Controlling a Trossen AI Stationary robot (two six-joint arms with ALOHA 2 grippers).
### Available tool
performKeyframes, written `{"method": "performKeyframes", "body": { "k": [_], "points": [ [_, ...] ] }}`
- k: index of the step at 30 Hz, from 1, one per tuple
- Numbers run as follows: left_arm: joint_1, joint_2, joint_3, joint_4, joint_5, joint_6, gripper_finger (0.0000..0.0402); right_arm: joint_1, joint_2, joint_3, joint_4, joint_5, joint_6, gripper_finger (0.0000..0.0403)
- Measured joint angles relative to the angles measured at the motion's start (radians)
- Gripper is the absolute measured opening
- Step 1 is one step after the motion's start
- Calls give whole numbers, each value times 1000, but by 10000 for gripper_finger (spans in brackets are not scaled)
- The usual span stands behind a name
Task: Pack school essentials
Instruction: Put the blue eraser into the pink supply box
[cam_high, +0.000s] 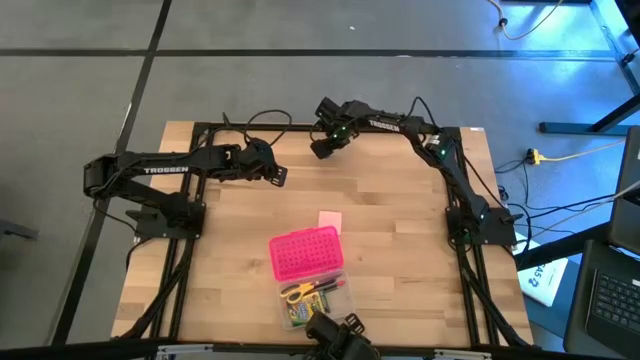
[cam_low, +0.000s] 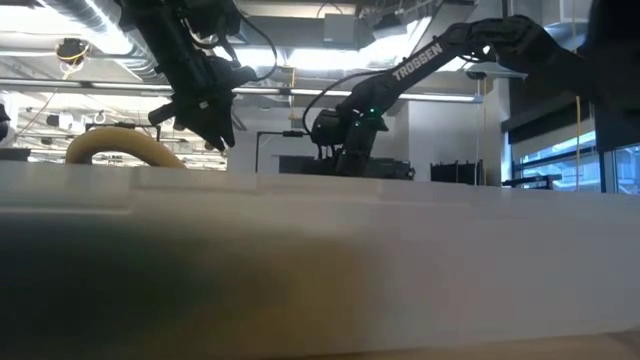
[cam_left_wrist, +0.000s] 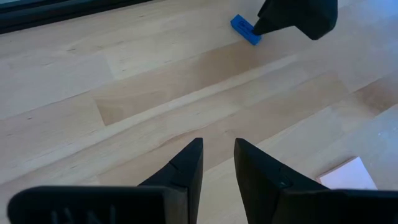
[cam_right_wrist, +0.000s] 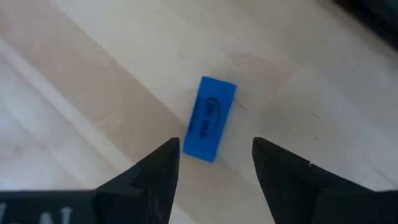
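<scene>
While I watch from my desk, the table reads so:
Count: one blue eraser (cam_right_wrist: 209, 118), one pale pink pad (cam_high: 329, 221), one pink dotted box (cam_high: 305, 252), one scissors (cam_high: 297, 292).
Right gripper (cam_right_wrist: 216, 163): reaching low over the far edge, jaws parted, empty.
Eraser: flat on wood, just ahead of its fingertips, ungripped.
Left gripper (cam_left_wrist: 217, 163): raised, jaws narrowly apart, empty.

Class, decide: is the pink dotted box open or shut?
Open: the pink dotted box lies spread, its clear half showing scissors and crayons inside.
</scene>
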Motion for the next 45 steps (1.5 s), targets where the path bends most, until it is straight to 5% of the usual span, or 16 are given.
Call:
{"method": "performKeyframes", "body": {
  "k": [20, 29, 45],
  "points": [
    [2, 0, 0, 0, 23, -2, 85, -6, 4, 5, 19, -60, -72, 204],
    [84, 9, 0, 12, 85, 7, 85, -40, 5, 138, -116, -44, -90, 204],
    [255, 312, 0, 404, 354, 233, 85, -96, 5, 305, -404, 11, -478, 204]
  ]
}}
